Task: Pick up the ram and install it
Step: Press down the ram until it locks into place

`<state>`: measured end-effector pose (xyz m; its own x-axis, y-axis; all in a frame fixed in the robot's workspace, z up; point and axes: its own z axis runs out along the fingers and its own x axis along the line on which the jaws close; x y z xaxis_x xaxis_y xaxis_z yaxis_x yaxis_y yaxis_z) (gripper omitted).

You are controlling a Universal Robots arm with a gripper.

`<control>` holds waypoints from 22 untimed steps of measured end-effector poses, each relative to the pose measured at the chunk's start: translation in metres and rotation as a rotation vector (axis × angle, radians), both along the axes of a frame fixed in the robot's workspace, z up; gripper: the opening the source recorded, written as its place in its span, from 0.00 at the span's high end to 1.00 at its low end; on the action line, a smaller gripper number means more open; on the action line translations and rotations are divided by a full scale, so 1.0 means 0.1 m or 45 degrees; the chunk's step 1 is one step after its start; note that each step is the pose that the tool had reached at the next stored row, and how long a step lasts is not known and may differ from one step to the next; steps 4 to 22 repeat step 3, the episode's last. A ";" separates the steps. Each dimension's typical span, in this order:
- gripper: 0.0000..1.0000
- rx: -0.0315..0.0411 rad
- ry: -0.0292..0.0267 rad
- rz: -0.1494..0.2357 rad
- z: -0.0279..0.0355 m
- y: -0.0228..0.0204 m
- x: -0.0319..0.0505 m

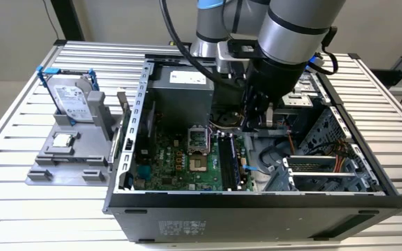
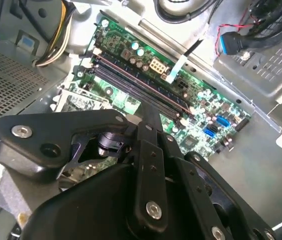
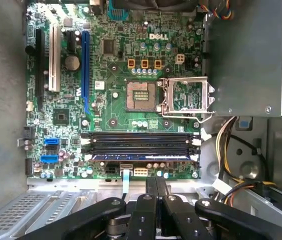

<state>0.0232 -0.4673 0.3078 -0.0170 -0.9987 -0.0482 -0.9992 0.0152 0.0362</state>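
In the exterior view an open computer case [image 1: 256,209] lies on a slatted metal table [image 1: 19,209]. Beside it, towards the exterior view's left, a grey holder [image 1: 54,170] carries a hard drive [image 1: 71,99] in a blue frame and a small processor chip [image 1: 62,139]. The arm reaches down into the case between the grey power supply [image 1: 180,97] and the drive cage [image 1: 326,167]. Its bulk hides part of the motherboard [image 1: 180,157], and the gripper [image 1: 254,127] hangs just above the board's edge nearest the cage, close to the memory slots [image 1: 230,157]. In the second wrist view the black linkage takes up the foreground. The fingers [image 2: 149,112] come together in one narrow tip over the slots [image 2: 131,82], and a white ribbon [image 2: 180,64] crosses the board just beyond them; I cannot tell here which slot is filled. In the first wrist view the board is seen from above, with the bare processor socket [image 3: 141,95], its opened metal frame [image 3: 187,95] and a bundle of yellow cables [image 3: 226,137] at the side. The ram [image 3: 141,156] shows as a thin blue-edged strip standing in the slot nearest the gripper [image 3: 156,180], level with the end latches. The gripper is clenched, fingers pressed side by side with nothing visible between them, and it hovers just short of the ram without clearly touching it.
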 end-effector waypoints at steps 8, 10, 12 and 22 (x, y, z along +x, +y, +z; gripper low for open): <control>1.00 -0.0012 0.0000 0.000 0.000 0.000 0.000; 1.00 -0.0012 0.0000 0.000 0.000 0.000 0.000; 1.00 -0.0012 0.0000 0.000 0.000 0.000 0.000; 1.00 -0.0012 0.0000 0.000 0.000 0.000 0.000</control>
